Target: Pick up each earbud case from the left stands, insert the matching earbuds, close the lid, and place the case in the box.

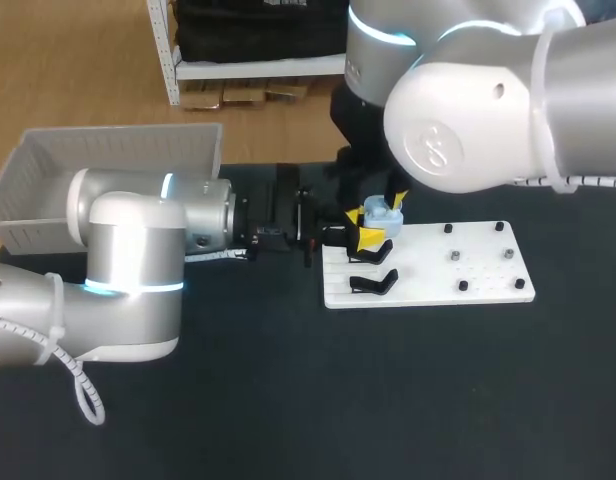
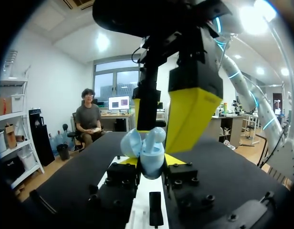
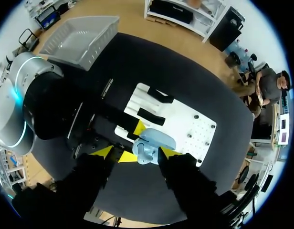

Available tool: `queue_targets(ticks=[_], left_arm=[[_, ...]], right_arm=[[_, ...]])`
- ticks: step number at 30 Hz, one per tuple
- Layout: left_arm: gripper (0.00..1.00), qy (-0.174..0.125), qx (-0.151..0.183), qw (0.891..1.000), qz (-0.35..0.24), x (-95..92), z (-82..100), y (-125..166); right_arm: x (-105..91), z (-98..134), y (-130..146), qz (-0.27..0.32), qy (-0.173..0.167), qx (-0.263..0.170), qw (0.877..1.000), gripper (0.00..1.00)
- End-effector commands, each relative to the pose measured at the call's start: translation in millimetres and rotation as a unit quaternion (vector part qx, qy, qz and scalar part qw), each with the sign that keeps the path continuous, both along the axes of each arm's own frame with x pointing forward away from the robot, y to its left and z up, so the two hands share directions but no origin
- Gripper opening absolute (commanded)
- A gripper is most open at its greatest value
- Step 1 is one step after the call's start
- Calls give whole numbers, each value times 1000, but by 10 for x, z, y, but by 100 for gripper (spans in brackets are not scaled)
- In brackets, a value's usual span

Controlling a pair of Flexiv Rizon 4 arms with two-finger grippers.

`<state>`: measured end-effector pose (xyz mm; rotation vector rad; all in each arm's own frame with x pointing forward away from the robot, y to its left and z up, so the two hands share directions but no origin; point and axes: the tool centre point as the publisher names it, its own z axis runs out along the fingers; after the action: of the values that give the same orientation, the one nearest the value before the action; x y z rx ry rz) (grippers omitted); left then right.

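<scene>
A light-blue earbud case with its lid open hangs just above the left end of the white stand board. My left gripper comes in from the left and is shut on the case's lower half. My right gripper hangs straight above the case, open, one yellow-tipped finger on each side of it without touching. In the right wrist view the case lies between that gripper's spread tips. Whether earbuds sit inside I cannot tell.
Two black stands sit at the board's left end, small dark pegs on its right half. A grey plastic box stands at the back left of the black table, behind my left arm.
</scene>
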<state>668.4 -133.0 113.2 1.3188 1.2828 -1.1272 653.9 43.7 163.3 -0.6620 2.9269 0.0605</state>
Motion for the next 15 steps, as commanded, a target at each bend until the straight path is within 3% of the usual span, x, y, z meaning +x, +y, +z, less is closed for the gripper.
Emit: queue_targets(ticks=[1, 4, 15], left_arm=[[0, -1, -2, 1000, 2, -3, -7, -4], [0, -1, -2, 1000, 2, -3, -7, -4], [0, -1, -2, 1000, 2, -3, -7, -4]], right_arm=[[-52, 66, -16, -1, -5, 2, 1000, 67], [-70, 112, -35, -3, -3, 8, 1000, 75], [-48, 243, -258, -41, 0, 35, 999, 88]])
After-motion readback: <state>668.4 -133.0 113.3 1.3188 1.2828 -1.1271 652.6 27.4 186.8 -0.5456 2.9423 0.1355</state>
